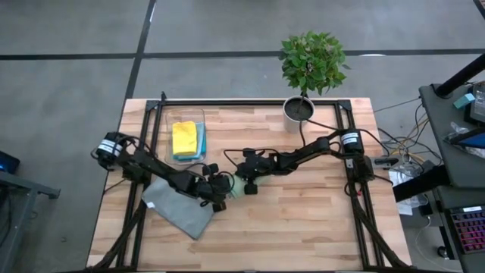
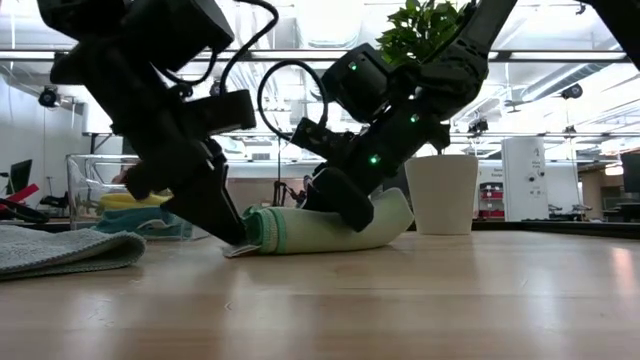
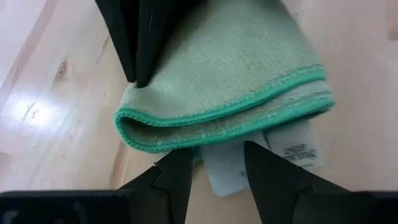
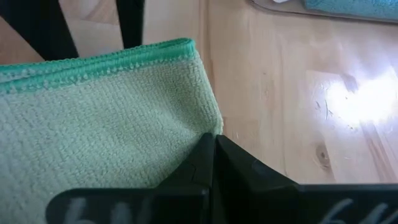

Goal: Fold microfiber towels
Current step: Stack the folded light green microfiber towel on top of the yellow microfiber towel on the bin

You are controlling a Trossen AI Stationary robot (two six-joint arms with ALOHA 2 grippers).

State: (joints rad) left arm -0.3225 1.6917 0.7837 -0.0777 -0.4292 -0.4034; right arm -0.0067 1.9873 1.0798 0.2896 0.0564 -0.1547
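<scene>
Pale green towel (image 1: 239, 184), folded into a thick pad with a bright green stitched hem, lies on the wooden table (image 1: 303, 220) between my two grippers. My left gripper (image 3: 214, 171) sits at the folded end of the pad; its fingers (image 3: 177, 177) stand partly apart, with the pad's white tag (image 3: 292, 152) lying flat on the wood in the gap between them. From the pictures I cannot tell whether these fingers pinch the tag or merely straddle it; the hem's rounded fold lies just beyond the fingertips.

My right gripper (image 4: 214, 146) comes at the pad from the opposite end, fingers (image 4: 249, 168) pressed fully together, their joined tip touching the cloth's corner edge. In the low view this gripper (image 2: 350, 205) reaches down to the table against the pad, while the left gripper (image 2: 225, 225) meets the pad's rolled end at table level.

Behind my left fingers, a grey towel (image 1: 178, 208) lies spread flat under the left arm. Farther off, a clear bin (image 1: 184, 114) holds a yellow towel (image 1: 184, 138) stacked on teal and light blue ones (image 1: 200, 144). Beyond my right fingers stands a potted plant (image 1: 309, 68) in a white pot.
</scene>
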